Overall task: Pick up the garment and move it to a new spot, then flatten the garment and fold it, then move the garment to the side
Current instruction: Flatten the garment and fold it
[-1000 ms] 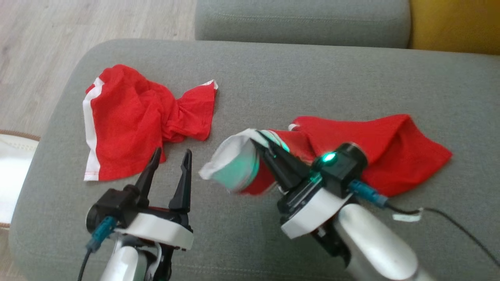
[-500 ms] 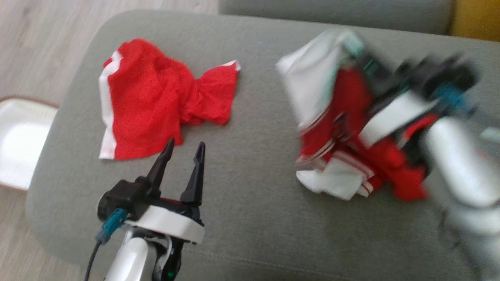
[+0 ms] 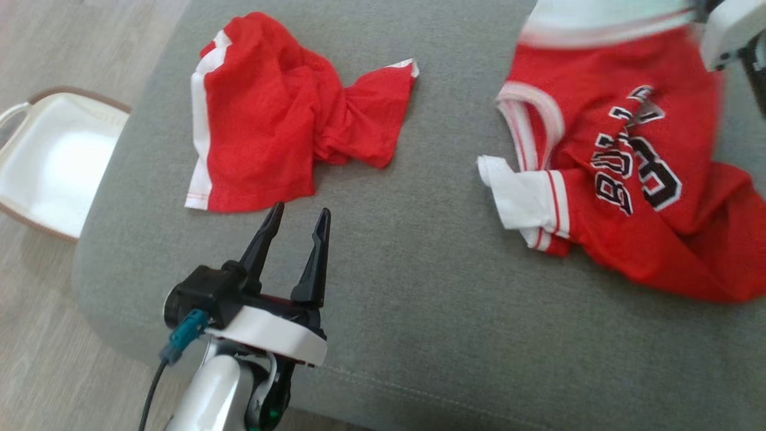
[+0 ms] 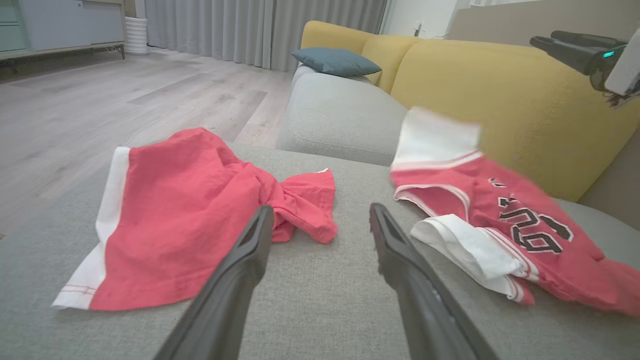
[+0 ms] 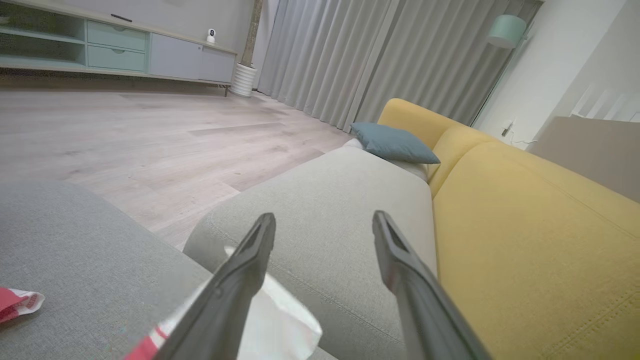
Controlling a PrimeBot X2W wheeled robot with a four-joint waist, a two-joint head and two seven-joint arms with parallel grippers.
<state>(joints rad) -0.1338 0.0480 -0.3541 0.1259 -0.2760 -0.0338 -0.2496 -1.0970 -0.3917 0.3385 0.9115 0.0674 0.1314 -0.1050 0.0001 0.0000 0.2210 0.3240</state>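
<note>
red jersey (image 3: pixel 634 197) lay crumpled on the right of the grey cushion (image 3: pixel 419 287), well apart from the red shorts (image 3: pixel 269 120). the head view gave its black lettering; the right wrist view gave the right gripper (image 5: pixel 324 216) spread and empty over the blurred white hem, facing a yellow sofa back (image 5: pixel 540 240). the left gripper (image 3: pixel 301 209) hovered spread near the shorts. a second earlier the right gripper pinched that hem.

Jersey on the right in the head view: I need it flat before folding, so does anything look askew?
Yes. The red jersey lies crumpled on the grey cushion: a white-edged flap is doubled over at its left, and creases break up the black lettering. It is not flat.
</note>
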